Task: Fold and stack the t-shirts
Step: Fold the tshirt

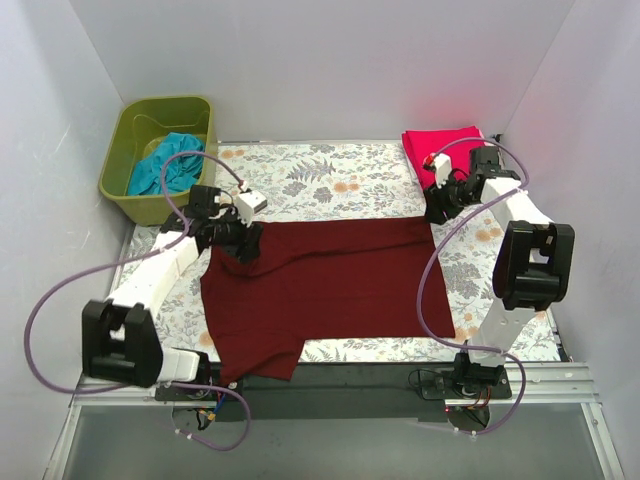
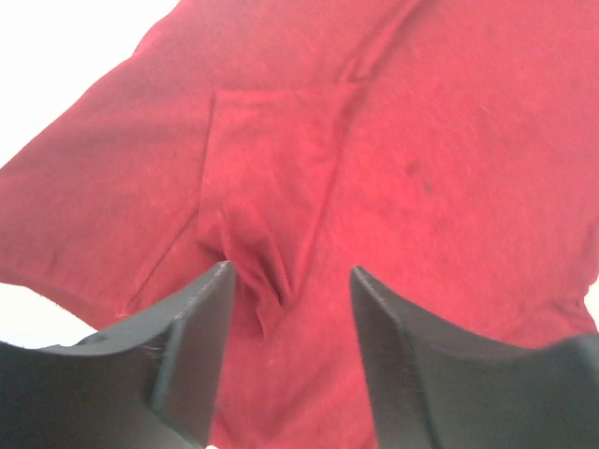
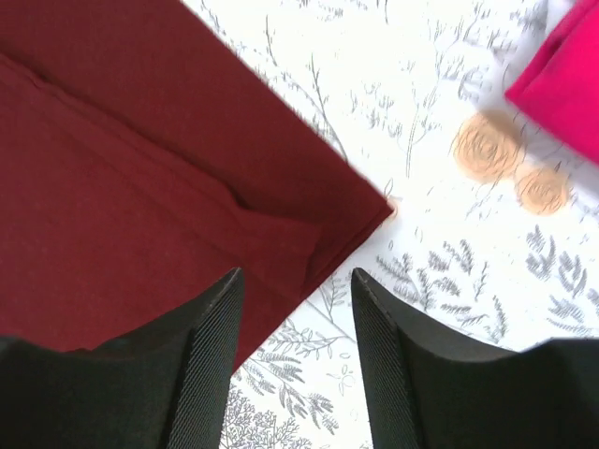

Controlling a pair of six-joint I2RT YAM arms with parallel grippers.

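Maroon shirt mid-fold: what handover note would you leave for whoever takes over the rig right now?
Left pincer: open, over a pucker at the maroon shirt's far-left corner.
Right pincer: open, over its far-right corner, nothing held.
Pink shirt: folded, far right on the cover. Teal shirt: crumpled in the bin, far left.
Done: pink folded; maroon spread, a layer seemingly doubled along its far edge.
Left: finish folding maroon, probably stack it on pink, then fetch, fold and stack teal.
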